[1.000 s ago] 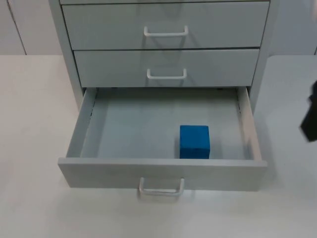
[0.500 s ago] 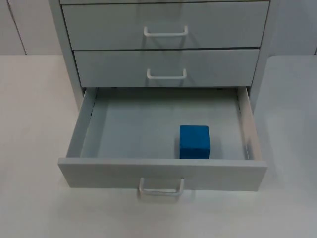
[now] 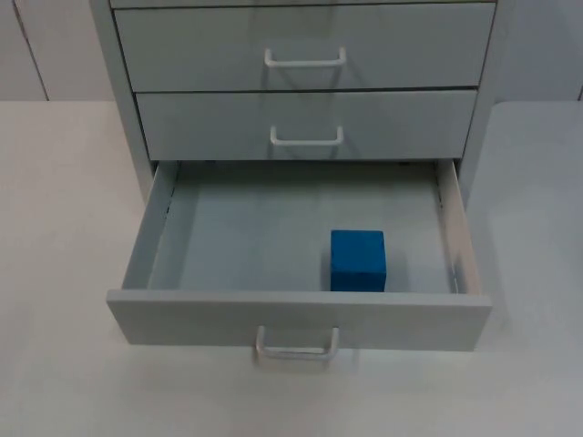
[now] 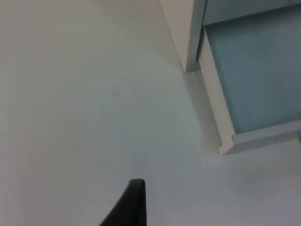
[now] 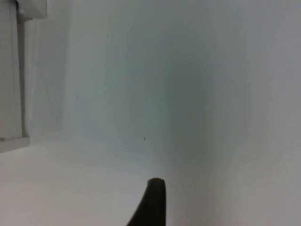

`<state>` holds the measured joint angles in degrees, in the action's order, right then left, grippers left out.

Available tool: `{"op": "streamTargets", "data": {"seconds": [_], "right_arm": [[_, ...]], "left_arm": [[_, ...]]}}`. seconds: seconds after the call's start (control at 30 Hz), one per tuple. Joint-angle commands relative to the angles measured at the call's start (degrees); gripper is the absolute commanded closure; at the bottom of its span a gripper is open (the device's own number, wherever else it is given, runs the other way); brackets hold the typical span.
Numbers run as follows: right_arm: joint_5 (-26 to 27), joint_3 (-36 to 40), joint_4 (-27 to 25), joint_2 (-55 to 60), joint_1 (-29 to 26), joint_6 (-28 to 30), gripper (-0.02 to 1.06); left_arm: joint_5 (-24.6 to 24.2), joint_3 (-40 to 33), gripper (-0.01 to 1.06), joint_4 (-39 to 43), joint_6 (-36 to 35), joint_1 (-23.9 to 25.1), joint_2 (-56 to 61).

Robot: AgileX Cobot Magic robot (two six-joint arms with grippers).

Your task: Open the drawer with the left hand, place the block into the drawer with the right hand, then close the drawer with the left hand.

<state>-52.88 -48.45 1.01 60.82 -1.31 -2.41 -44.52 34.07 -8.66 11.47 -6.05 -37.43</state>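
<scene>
One blue block [image 3: 357, 260] sits on the floor of the open bottom drawer [image 3: 298, 318], right of centre and close behind the drawer's front panel, whose top edge hides the block's lowest part. The cabinet [image 3: 123, 109] carries three drawers, the upper two closed, each with one white handle; its top is cut off in the top view. The white table [image 3: 64, 182] lies all around.

The left wrist view looks down on the table beside the cabinet's corner post and the open drawer's side wall [image 4: 214, 106] (its pale floor is visible too). One black fingertip of the left gripper [image 4: 129, 205] is visible over bare table, so I cannot tell whether it is released or clenched. The right gripper [image 5: 151, 202] likewise hangs over table near the cabinet's edge [image 5: 11, 70]; its state cannot be told either.
</scene>
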Motion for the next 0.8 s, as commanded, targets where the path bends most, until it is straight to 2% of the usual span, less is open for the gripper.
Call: {"op": "streamTargets", "data": {"seconds": [0.0, 0.1, 0.13, 0.2, 0.3, 0.33, 0.4, 0.43, 0.57, 0.77], "right_arm": [[0.4, 0.1, -0.2, -0.4, -0.2, 1.3, 0.27], [0.6, 0.1, -0.3, -0.4, -0.1, 3.0, 0.27], [0.6, 0.1, -0.3, -0.4, -0.1, 3.0, 0.27], [0.9, 0.1, -0.2, -0.4, -0.1, 3.0, 0.27], [1.7, 0.1, -0.2, -0.4, -0.1, 3.0, 0.27], [1.7, 0.1, -0.2, -0.4, -0.1, 3.0, 0.27], [1.8, 0.1, -0.2, -0.4, -0.1, 3.0, 0.27], [1.8, 0.1, -0.2, -0.4, -0.1, 3.0, 0.27], [1.9, 0.1, -0.2, -0.4, -0.1, 3.0, 0.27], [2.1, 0.1, -0.3, -0.4, -0.1, 3.0, 0.27]], "left_arm": [[0.5, -0.1, 0.02, -3.1, 2.6, 0.1, 0.1], [0.8, -0.1, 0.09, -9.3, 8.4, 0.1, 0.1], [0.8, -0.1, 0.09, -9.3, 8.4, 0.1, 0.1], [1.9, -0.1, 0.28, -12.8, 10.9, 0.1, 0.1], [2.6, -0.1, 0.68, -18.7, 16.8, 0.1, 0.1], [2.6, -0.1, 0.68, -18.7, 16.8, 0.1, 0.1], [3.0, -0.1, 0.95, -25.3, 22.9, 0.1, 0.1], [3.0, -0.1, 1.05, -29.4, 26.6, 0.1, -0.1], [1.7, 0.0, 1.05, -41.2, 36.2, 0.1, -2.8], [-4.0, 4.1, 1.05, -42.5, 40.2, -0.1, -10.9]]}}
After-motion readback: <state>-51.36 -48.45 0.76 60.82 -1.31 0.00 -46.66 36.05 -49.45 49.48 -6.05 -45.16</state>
